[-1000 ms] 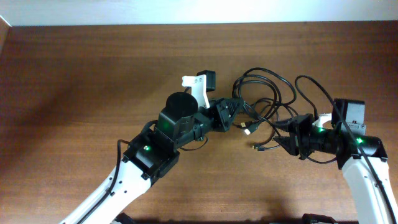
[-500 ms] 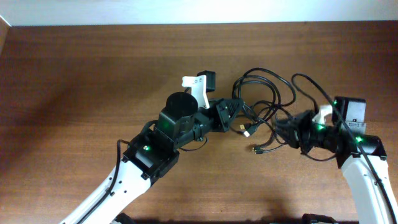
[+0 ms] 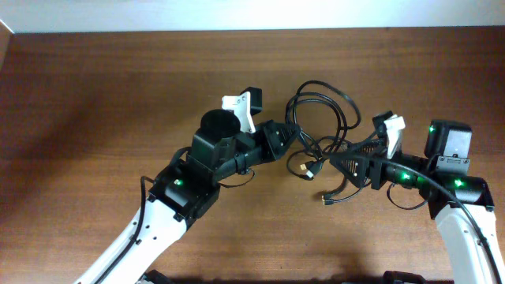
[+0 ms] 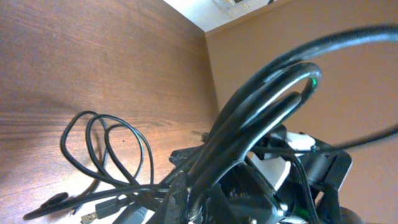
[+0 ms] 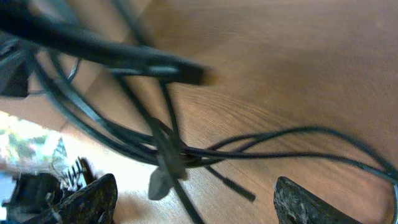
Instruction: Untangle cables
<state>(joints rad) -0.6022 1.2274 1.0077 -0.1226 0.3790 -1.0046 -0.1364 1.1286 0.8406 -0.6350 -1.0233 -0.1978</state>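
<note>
The cables point(image 3: 319, 146) are a tangle of thin black cords in the middle of the table, with loops spreading toward the far side. A silver-tipped plug point(image 3: 313, 168) and a small plug point(image 3: 327, 197) trail out toward the near side. My left gripper point(image 3: 282, 142) is shut on strands at the tangle's left edge. In the left wrist view, cables point(image 4: 261, 106) arch up out of that gripper point(image 4: 186, 202), and more loops point(image 4: 106, 143) lie on the wood. My right gripper point(image 3: 339, 167) stands open at the tangle's right side. In its wrist view strands point(image 5: 168, 149) cross just past the gripper point(image 5: 196, 205), and nothing is gripped.
The brown wooden table point(image 3: 95, 95) stretches wide to the left of the arms. Its far edge meets a pale wall point(image 3: 237, 12). The right arm's body point(image 4: 311, 165) shows close behind the bundle in the left wrist view.
My right gripper has opened wide and turned toward the tangle. My left gripper has held nearly still with the bundle, still shut on it.
</note>
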